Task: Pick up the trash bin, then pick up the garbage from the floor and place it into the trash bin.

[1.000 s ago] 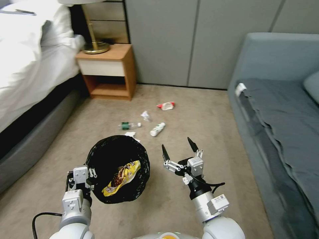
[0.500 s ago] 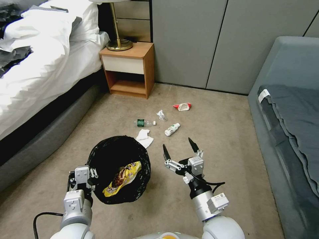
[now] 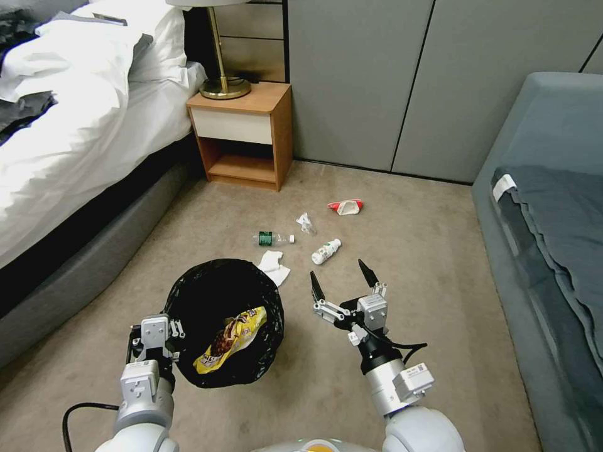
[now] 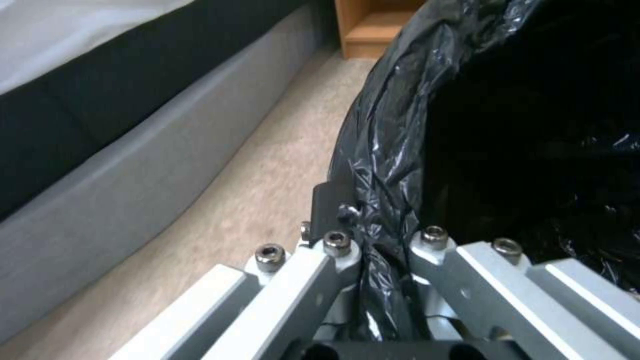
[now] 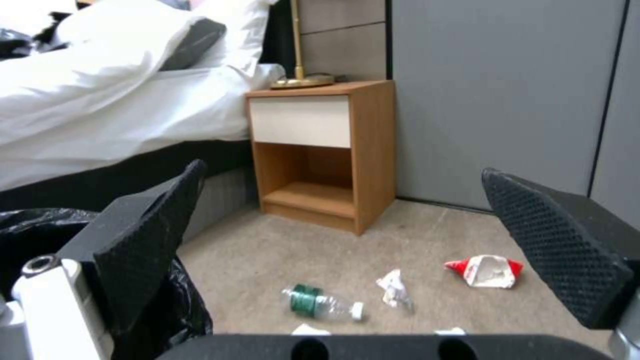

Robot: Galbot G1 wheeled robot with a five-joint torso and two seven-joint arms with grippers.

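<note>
The trash bin (image 3: 188, 301), lined with a crinkly black bag (image 4: 393, 125), hangs in front of me on the left. My left gripper (image 3: 168, 334) is shut on its left rim, the liner pinched between the fingers (image 4: 333, 250). A yellow snack wrapper (image 3: 233, 338) lies inside. My right gripper (image 3: 339, 279) is open and holds nothing, beside the bin above the floor (image 3: 408, 251). Garbage lies ahead: a white tissue (image 3: 274, 267), a clear bottle with a green label (image 3: 272, 238), a small white bottle (image 3: 325, 251), a clear plastic scrap (image 3: 306, 222) and a red-and-white packet (image 3: 345, 206).
A bed with white bedding (image 3: 69, 125) runs along the left. A wooden nightstand (image 3: 245, 132) with a brass lamp (image 3: 223, 81) stands against the grey wall (image 3: 358, 75). A grey sofa (image 3: 553, 238) lines the right side. Open carpet lies between them.
The whole picture has shifted, so the camera has turned: bed and nightstand now sit farther right in view. Both arms keep their poses; the bin stays gripped and the right gripper stays open.
</note>
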